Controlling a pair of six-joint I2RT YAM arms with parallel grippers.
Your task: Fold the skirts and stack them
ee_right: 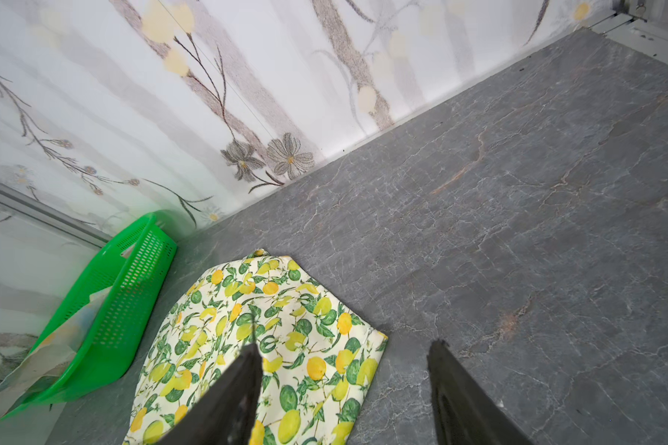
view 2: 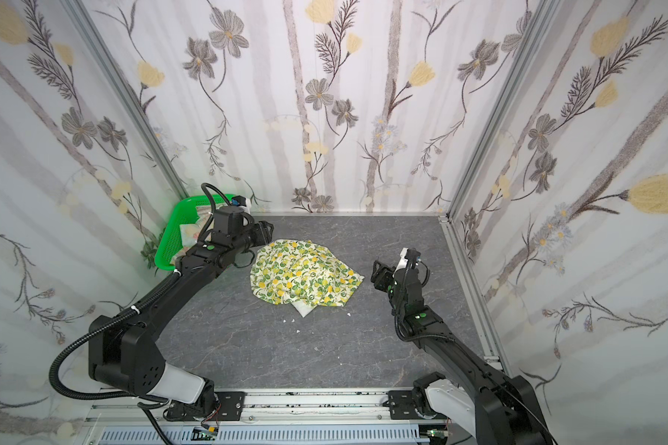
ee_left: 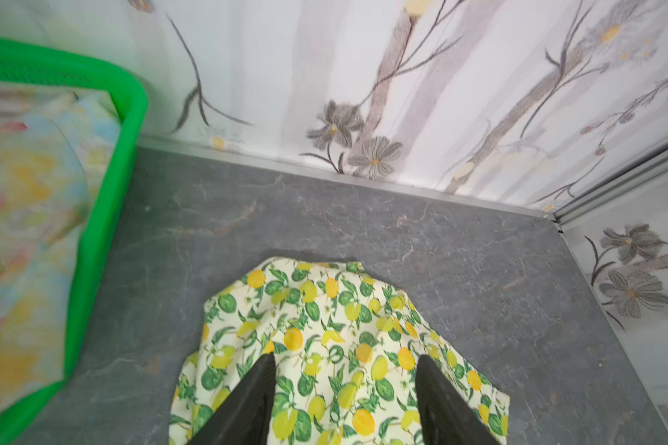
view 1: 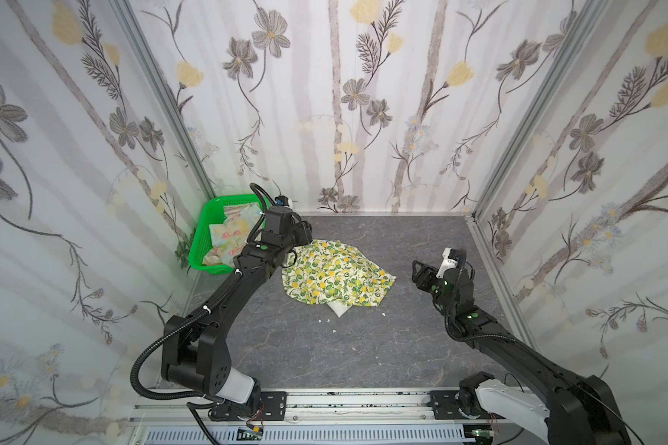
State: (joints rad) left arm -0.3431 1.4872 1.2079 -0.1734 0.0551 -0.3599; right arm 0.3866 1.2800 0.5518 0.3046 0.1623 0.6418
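L pincer (ee_left: 344, 358) & R pincer (ee_right: 344, 345) both part-open, empty. Lemon skirt (view 1: 336, 277) lies bunched on table (view 1: 363, 346); grab opposite corners low, pull flat b4 folding.

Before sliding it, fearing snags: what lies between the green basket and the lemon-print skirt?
Bare grey tabletop up to the lemon-print skirt, in both wrist views; in both top views the left arm overhangs that gap.

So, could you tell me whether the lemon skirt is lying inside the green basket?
No, the lemon skirt lies crumpled on the grey table, outside the basket.
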